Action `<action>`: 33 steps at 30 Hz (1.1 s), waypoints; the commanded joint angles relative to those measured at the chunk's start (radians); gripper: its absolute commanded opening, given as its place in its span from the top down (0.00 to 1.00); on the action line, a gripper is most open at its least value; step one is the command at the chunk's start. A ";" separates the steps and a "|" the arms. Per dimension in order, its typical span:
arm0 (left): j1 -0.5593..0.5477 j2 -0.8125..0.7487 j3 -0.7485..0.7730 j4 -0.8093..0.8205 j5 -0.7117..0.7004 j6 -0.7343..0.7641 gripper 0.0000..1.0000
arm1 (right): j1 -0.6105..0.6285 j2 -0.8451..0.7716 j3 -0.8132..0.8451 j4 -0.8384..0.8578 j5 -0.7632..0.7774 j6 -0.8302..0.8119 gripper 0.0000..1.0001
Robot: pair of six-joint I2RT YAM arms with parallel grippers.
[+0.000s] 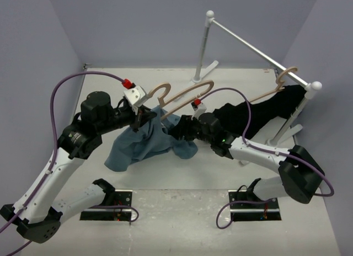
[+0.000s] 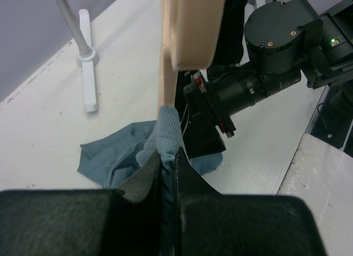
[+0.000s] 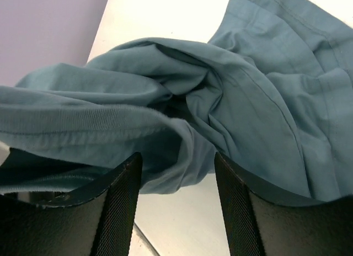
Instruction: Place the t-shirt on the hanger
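Between lilac walls (image 1: 138,24), over the matte white table's (image 1: 182,184) middle, the left gripper (image 2: 167,163) is pinching the crumpled teal t-shirt (image 1: 138,145) beside the smooth wooden hanger (image 2: 190,24); the right gripper (image 3: 176,179) is gaping.

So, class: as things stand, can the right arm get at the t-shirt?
Probably yes. The right arm is at the t-shirt: its jaws stand apart with a fold of the cloth between them, and nothing seems to block them.

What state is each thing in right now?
t-shirt: crumpled, partly lifted
hanger: off the rail, one end in the t-shirt
left gripper: shut on the t-shirt
right gripper: open, fabric between its jaws
second hanger: hooked on the rail, carrying a black garment
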 commanded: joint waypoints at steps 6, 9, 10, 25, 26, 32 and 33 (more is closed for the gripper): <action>0.005 -0.017 0.035 0.063 -0.018 -0.027 1.00 | -0.001 0.060 -0.023 0.083 -0.020 0.043 0.93; 0.005 -0.021 0.045 0.057 -0.025 -0.027 1.00 | -0.015 0.045 -0.012 0.072 -0.011 0.041 1.00; 0.005 -0.024 0.050 0.048 -0.040 -0.025 1.00 | -0.027 0.023 -0.010 0.051 0.003 0.037 1.00; 0.005 -0.161 0.209 -0.118 -0.178 -0.041 1.00 | -0.421 -0.148 0.510 -0.473 -0.102 -0.191 1.00; 0.005 -0.161 0.214 -0.121 -0.168 -0.039 1.00 | -0.435 -0.112 0.548 -0.507 -0.120 -0.199 1.00; 0.005 -0.125 0.201 -0.194 -0.148 0.010 1.00 | -0.479 -0.057 0.743 -0.618 -0.143 -0.242 1.00; 0.005 -0.114 0.187 -0.204 -0.142 0.022 1.00 | -0.481 -0.064 0.760 -0.631 -0.147 -0.249 1.00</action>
